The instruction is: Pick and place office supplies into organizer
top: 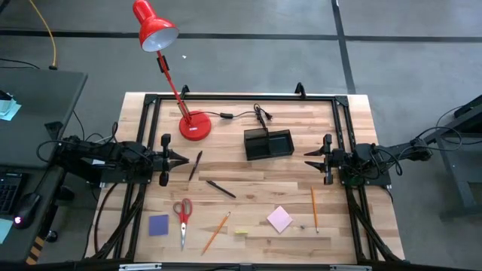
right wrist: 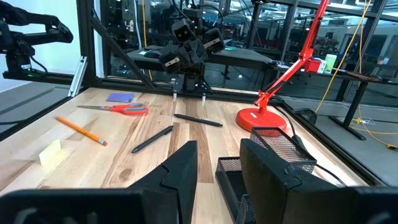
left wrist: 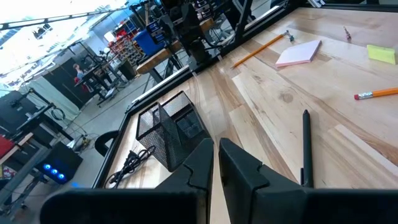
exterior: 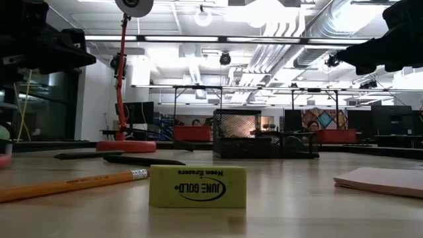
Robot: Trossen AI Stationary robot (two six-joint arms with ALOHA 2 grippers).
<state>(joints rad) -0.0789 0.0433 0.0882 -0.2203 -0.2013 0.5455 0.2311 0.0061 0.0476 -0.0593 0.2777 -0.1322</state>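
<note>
The office supplies lie loose on the wooden table. Two black pens (top: 196, 164) (top: 221, 188) lie near the middle. Red-handled scissors (top: 183, 214), a blue pad (top: 158, 224), an orange pencil (top: 216, 232), a yellow eraser (top: 241, 231), a pink pad (top: 279, 219) and a second pencil (top: 314, 208) lie toward the near edge. The black mesh organizer (top: 269, 144) stands at the far middle. My left gripper (top: 181, 159) hovers shut at the left side. My right gripper (top: 310, 159) hovers open at the right side. Both are above the table and hold nothing.
A red desk lamp stands on its round base (top: 195, 126) left of the organizer, and its black cord (top: 248, 114) trails behind the organizer. A black frame (top: 241, 96) runs around the table's edges. Bare wood lies between the two grippers.
</note>
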